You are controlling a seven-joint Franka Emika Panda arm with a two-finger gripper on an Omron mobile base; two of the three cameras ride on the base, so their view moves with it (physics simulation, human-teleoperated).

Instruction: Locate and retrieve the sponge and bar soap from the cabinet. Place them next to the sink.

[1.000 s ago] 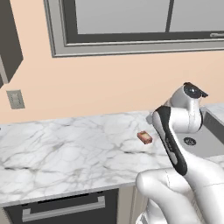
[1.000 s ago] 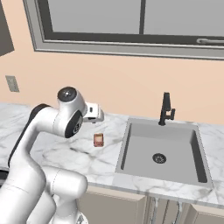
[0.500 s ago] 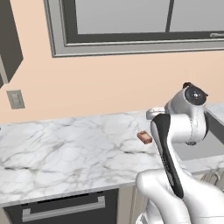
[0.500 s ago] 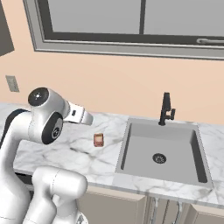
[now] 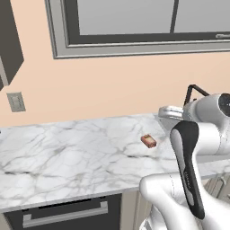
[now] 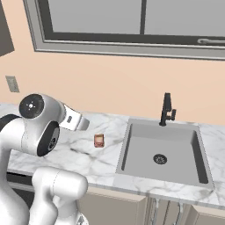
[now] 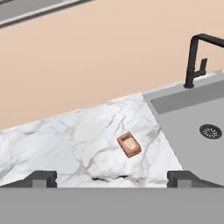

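I'm looking at the marble surface with the bar soap lying flat on it, right of centre in the left base view, nothing touching it. In the right base view the same bar soap sits left of centre in the frame, near the left rim of the sink but apart from it. In the hand view the bar soap is just below centre, turned at an angle, pinkish-red with a paler tan patch on its top face; the sink fills the right side, with its round drain and the black faucet at upper right. The pincer is released, its two dark tips spread far apart at the bottom corners of the hand view, gripping nothing and well clear of the soap. In the right base view the arm's white hand end points toward the soap from the left. A dark cabinet corner shows at upper left of the left base view, wall outlet below it, window across the top.
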